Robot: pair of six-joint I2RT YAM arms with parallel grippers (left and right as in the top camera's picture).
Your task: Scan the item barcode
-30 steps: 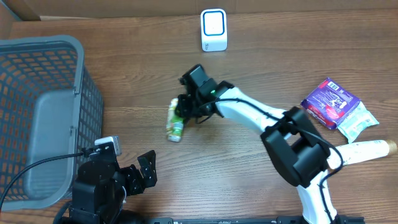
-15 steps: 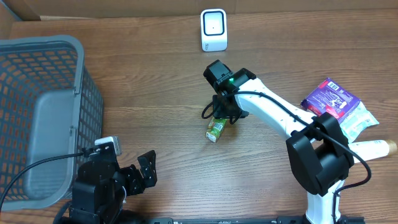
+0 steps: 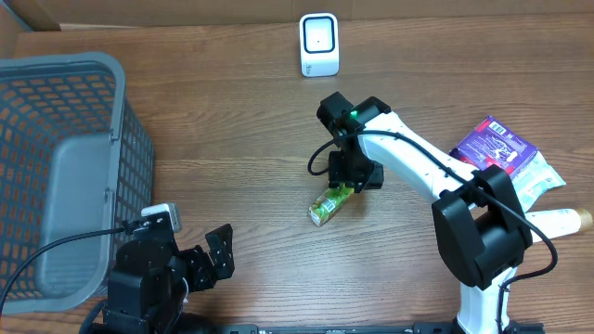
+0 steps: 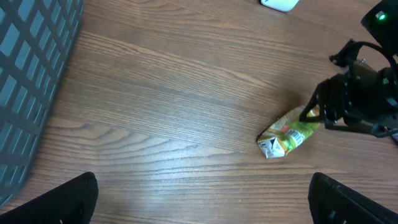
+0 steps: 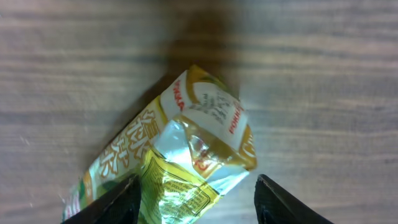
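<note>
Right gripper [image 3: 351, 174] positioned over upper end of green-yellow pouch [image 3: 325, 208]; fingers [image 5: 121, 199] parted to either side, nothing gripped. Pouch laid flat and tilted on wooden table [image 3: 213, 130] near centre, well apart from white scanner [image 3: 318, 44] at far edge. Left gripper [image 3: 215, 252] spread wide at near edge, nothing held. Grey basket [image 3: 56, 70] placed at left.

The yellow-green crinkled foil snack packet [image 3: 330, 204] at frame centre carries red and green lettering with a silvery sheen. The brown wood-grain table [image 3: 232, 121] is streaked darker. At left is the grey plastic lattice basket [image 3: 56, 74], at top the white blue-rimmed box scanner [image 3: 318, 44], and at right the purple flat wrapper [image 3: 492, 151].
</note>
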